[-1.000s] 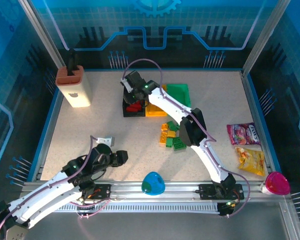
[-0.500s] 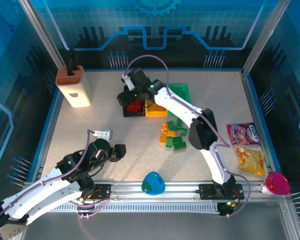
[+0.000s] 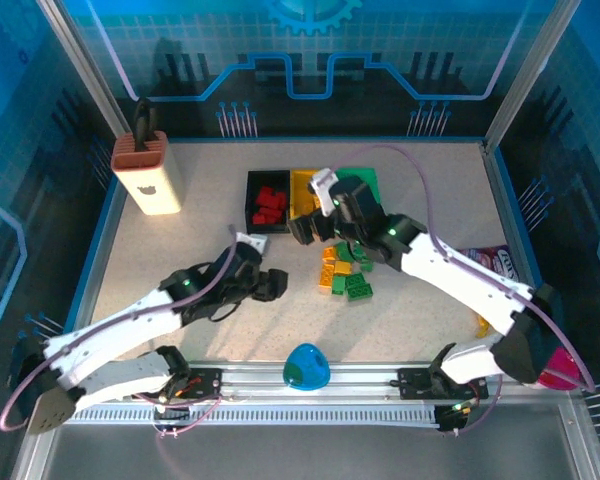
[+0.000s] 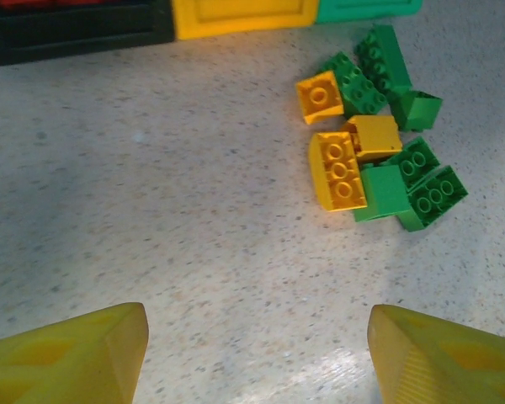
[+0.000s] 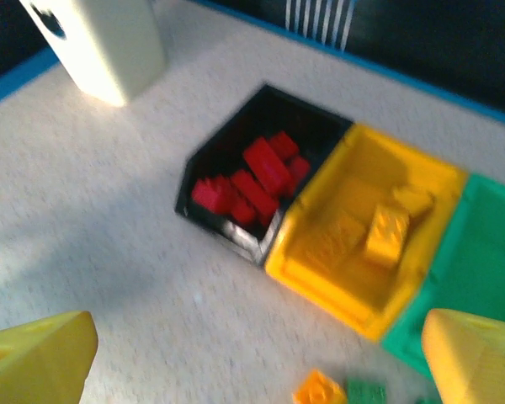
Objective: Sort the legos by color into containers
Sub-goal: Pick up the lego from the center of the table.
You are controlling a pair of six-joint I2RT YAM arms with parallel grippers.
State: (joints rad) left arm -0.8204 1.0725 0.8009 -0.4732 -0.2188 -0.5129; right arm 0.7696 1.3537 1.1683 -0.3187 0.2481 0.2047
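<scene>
While both jaws stand wide and empty, left gripper (image 4: 257, 332) hangs near the heap of small yellow and green studded plastic bricks (image 4: 372, 156); right gripper (image 5: 259, 337) faces the joined black, yellow and green plastic bins (image 5: 316, 278). Bricks judged light, rigid, slick: pinch flat side walls.

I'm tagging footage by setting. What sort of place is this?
Most likely a robot test cell in a lab, not a home: a speckled table fenced by aluminium posts and blue circuit-print panels, a left arm and right arm bolted to a rail, and colour bins as sorting props.
</scene>
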